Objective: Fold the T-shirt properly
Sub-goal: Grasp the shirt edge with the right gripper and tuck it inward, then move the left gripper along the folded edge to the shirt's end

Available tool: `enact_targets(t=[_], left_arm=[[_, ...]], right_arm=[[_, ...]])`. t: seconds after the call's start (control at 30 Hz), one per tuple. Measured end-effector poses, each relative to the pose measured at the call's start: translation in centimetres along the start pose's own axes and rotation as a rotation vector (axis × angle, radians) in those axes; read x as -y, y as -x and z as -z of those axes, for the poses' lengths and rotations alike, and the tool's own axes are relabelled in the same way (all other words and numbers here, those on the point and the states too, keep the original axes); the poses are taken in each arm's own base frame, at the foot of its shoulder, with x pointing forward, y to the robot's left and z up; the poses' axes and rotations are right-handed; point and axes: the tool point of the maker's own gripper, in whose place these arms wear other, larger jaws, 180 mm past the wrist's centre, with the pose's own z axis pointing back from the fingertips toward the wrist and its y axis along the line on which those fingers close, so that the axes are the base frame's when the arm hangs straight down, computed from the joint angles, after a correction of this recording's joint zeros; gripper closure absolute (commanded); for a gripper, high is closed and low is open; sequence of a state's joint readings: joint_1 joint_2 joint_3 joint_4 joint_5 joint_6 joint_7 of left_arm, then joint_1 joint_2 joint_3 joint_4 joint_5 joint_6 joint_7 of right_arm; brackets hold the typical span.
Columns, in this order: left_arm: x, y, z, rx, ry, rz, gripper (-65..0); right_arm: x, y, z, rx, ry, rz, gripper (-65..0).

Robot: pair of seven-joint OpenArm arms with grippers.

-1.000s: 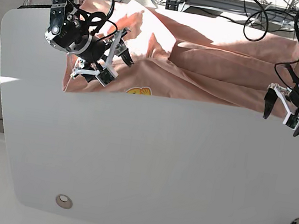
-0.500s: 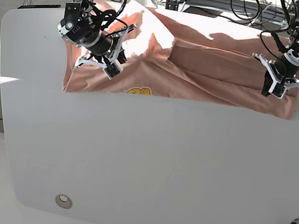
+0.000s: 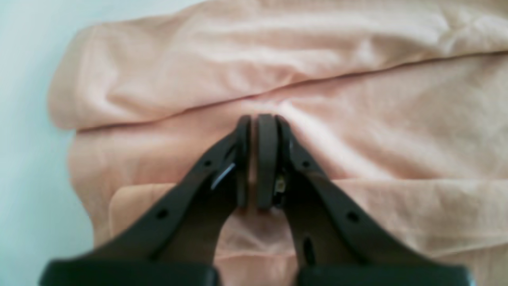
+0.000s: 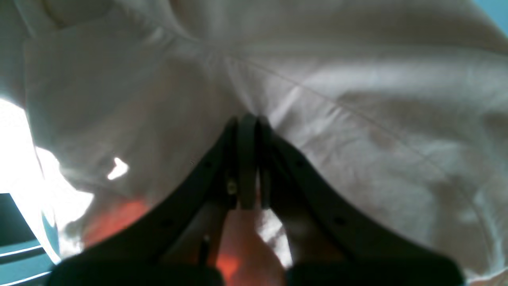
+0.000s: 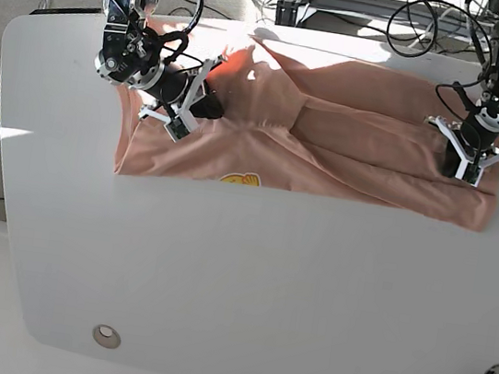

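White desk [image 5: 247,270] carries the shirt [image 5: 347,154] bunched in a rumpled band along its far edge, a yellow print [image 5: 239,180] peeking at the near hem. Left claw [image 5: 470,162] and right claw [image 5: 191,109] each pinch a ridge of cloth, tips pressed together. Folding looks barely begun: no neat fold shows yet

White table [image 5: 247,270], sunlit far edge, cables [image 5: 422,16]

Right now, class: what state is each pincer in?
Left pincer: closed, pinching the T-shirt.
Right pincer: closed, pinching the T-shirt too.
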State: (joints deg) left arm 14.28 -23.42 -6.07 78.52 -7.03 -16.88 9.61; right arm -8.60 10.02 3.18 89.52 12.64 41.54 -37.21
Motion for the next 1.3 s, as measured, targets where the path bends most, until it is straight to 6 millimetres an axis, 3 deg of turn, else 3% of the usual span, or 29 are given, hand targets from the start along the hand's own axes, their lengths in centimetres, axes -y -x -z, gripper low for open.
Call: enact_targets(t=[0.2, 0.33, 0.4, 0.53, 0.6, 0.67, 0.8, 0.93, 1.13, 1.3], left_arm=[[1.2, -1.3, 0.9, 0.015, 0.032, 0.014, -2.7], [1.2, -2.4, 1.0, 0.012, 0.033, 0.044, -5.8], [0.7, -3.0, 0.5, 0.016, 0.017, 0.048, -16.6], [-2.5, -6.5, -0.5, 0.106, -0.069, 0.048, -50.9], [-3.7, -8.2, -0.5, 0.145, -0.098, 0.038, -61.2], [-4.7, -9.2, -0.2, 0.166, -0.116, 0.020, -61.7], [-7.2, -9.1, 1.5, 0.084, -0.159, -0.053, -61.7], [-8.4, -9.2, 3.5, 0.089, -0.146, -0.184, -61.7], [-7.6, -7.0, 6.0, -0.010, -0.111, -0.215, -61.7], [-7.1, -5.3, 6.6, -0.052, -0.096, -0.242, -61.6]], right_arm=[[4.8, -1.2, 0.0, 0.040, 0.075, 0.053, 0.0], [5.3, -0.8, -0.2, 0.027, 0.085, 0.049, 0.0], [5.5, -1.0, -0.3, 0.019, 0.093, 0.040, 0.0], [5.6, -1.0, -0.3, 0.016, 0.097, 0.037, 0.0], [5.7, -1.1, -0.3, 0.011, 0.098, 0.037, 0.0], [5.7, -1.0, -0.3, 0.011, 0.097, 0.038, 0.0], [5.7, -1.0, -0.3, 0.010, 0.098, 0.038, 0.0], [5.7, -1.0, -0.3, 0.012, 0.096, 0.041, 0.0], [5.7, -1.0, -0.3, 0.011, 0.097, 0.040, 0.0], [5.7, -1.0, -0.3, 0.012, 0.097, 0.041, 0.0]])
